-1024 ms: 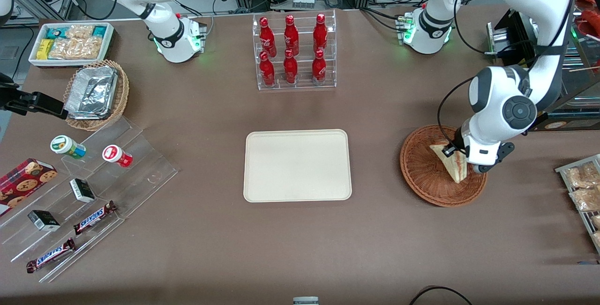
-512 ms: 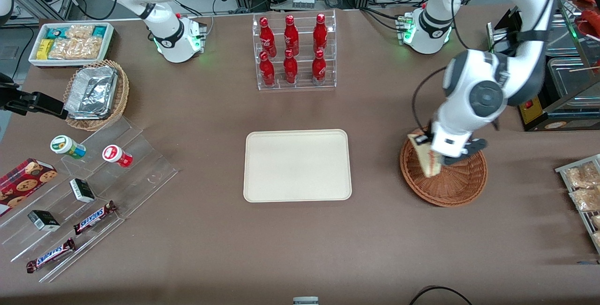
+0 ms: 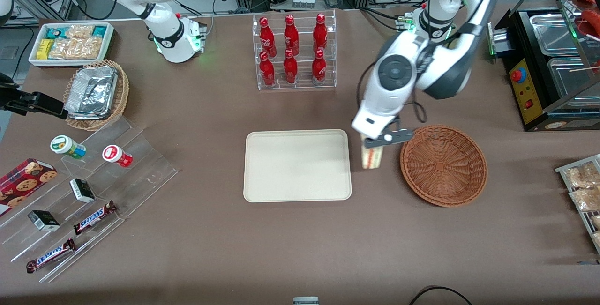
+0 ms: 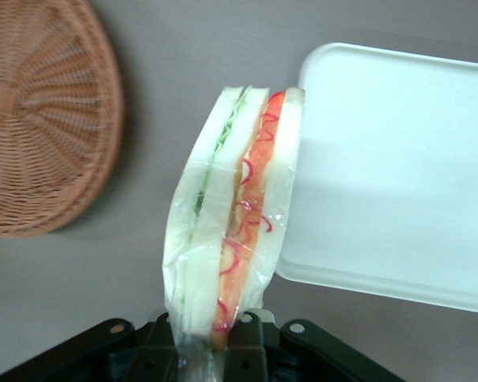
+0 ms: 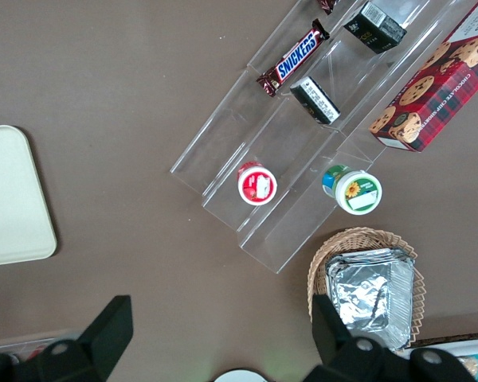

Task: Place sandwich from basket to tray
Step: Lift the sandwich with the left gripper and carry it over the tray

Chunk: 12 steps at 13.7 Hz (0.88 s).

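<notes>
The clear-wrapped sandwich [image 3: 371,157] [image 4: 233,211] hangs in the air between the basket and the tray, its cut edge with red, pink and green layers facing the wrist camera. My gripper [image 3: 372,148] [image 4: 209,338] is shut on the sandwich, pinching its wrapped corner. The round reddish-brown wicker basket [image 3: 443,165] [image 4: 40,119] stands with nothing in it, toward the working arm's end. The cream tray [image 3: 297,165] [image 4: 394,167] [image 5: 12,199] lies flat at the table's middle, with its edge just beside the hanging sandwich.
A clear rack of red bottles [image 3: 293,51] stands farther from the front camera than the tray. A foil-filled wicker basket [image 3: 96,94], a white snack bin [image 3: 71,42] and an acrylic stand with candy bars [image 3: 89,188] lie toward the parked arm's end. A black appliance [image 3: 548,66] stands near the basket.
My gripper has lifted the sandwich out of the basket and carried it sideways toward the tray; the basket now holds nothing.
</notes>
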Tool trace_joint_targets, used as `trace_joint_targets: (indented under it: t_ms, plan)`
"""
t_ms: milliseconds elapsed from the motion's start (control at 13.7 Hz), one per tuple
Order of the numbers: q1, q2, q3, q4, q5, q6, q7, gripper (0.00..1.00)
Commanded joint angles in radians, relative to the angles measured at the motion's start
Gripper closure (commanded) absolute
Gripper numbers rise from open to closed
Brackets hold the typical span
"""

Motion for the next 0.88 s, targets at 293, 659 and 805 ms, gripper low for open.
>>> trace_joint_targets:
  t_ms: [293, 659, 805]
  plan:
    - [-0.188, 0.346, 0.012, 0.389, 0.082, -0.048, -0.219, 1.00]
    - [-0.228, 0.467, 0.016, 0.506, 0.090, -0.032, -0.204, 1.00]
    - [-0.228, 0.496, 0.015, 0.512, 0.142, 0.017, -0.207, 1.00]
